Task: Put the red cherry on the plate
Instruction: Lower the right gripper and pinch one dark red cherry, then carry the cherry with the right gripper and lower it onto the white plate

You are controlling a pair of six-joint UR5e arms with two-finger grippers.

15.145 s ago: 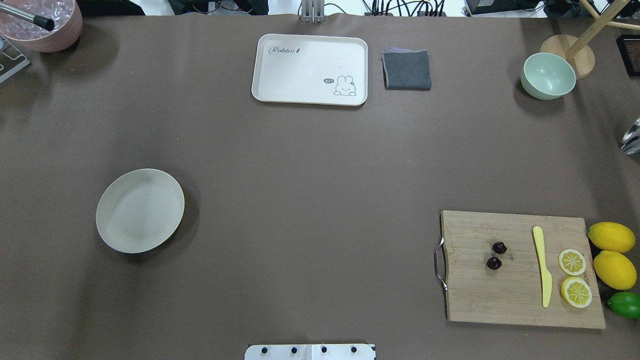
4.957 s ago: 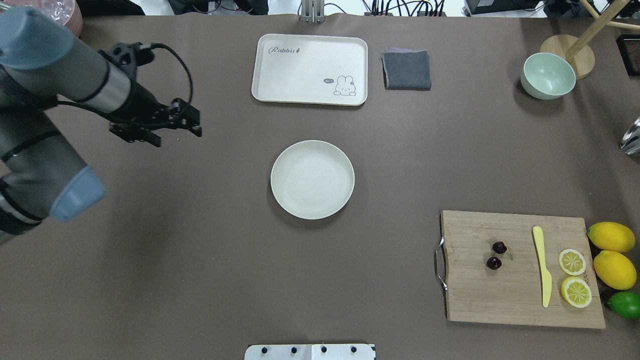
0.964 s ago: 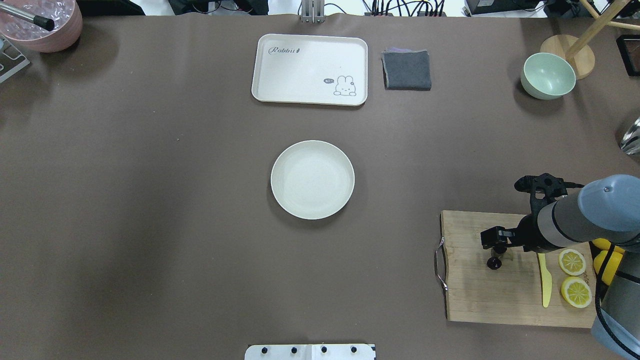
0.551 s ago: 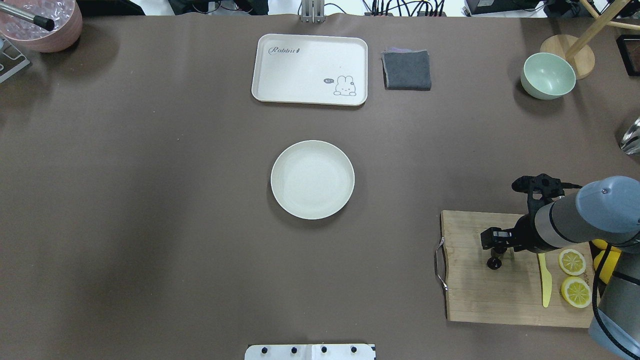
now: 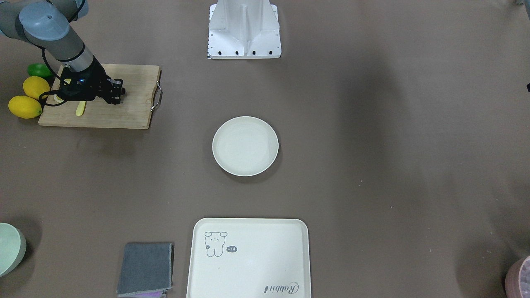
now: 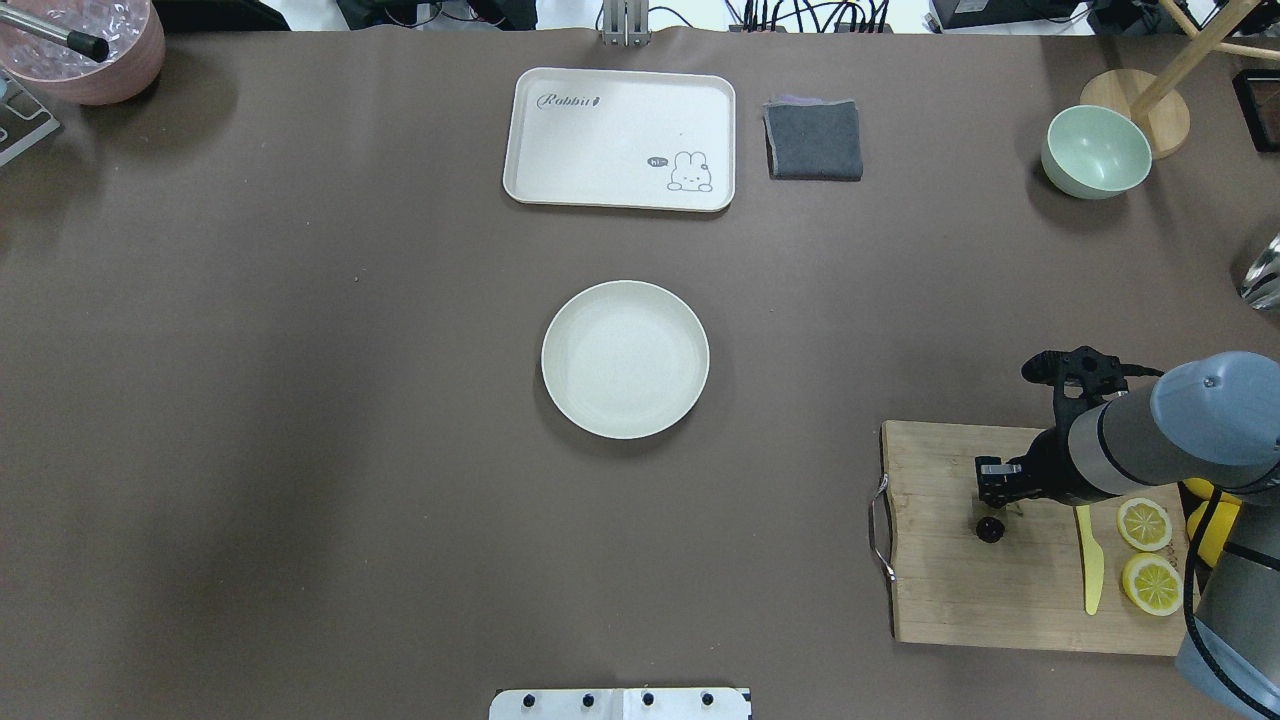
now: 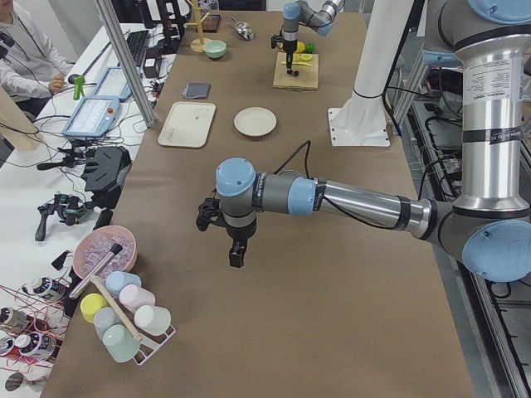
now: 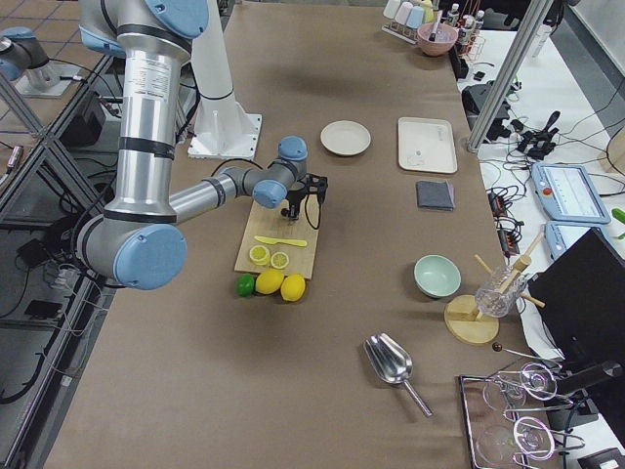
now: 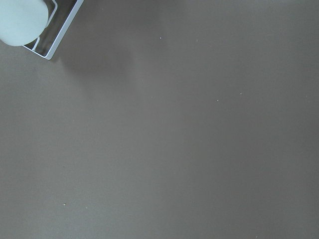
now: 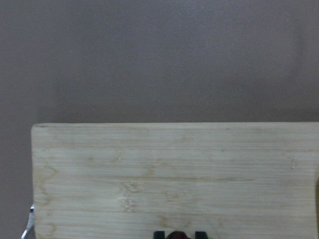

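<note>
Two dark red cherries lie on the wooden cutting board [image 6: 950,590] at the near right. One red cherry [image 6: 990,529] sits free on the board. The other shows as a dark red spot between the fingertips of my right gripper [image 10: 179,235], which is closing on it low over the board [image 6: 1000,490]. The round off-white plate [image 6: 625,358] stands bare at the table's middle, well to the left of the board. My left gripper [image 7: 236,249] hangs over bare table at the far left end, and I cannot tell whether it is open.
On the board lie a yellow knife [image 6: 1092,570] and two lemon slices [image 6: 1144,524], with whole lemons [image 5: 25,106] beside it. At the back stand a cream tray [image 6: 620,138], a grey cloth [image 6: 813,140] and a mint bowl [image 6: 1096,150].
Long ago the plate went from the left to the middle and the left arm withdrew. In the last second my right gripper's fingers drew together around the upper cherry.
</note>
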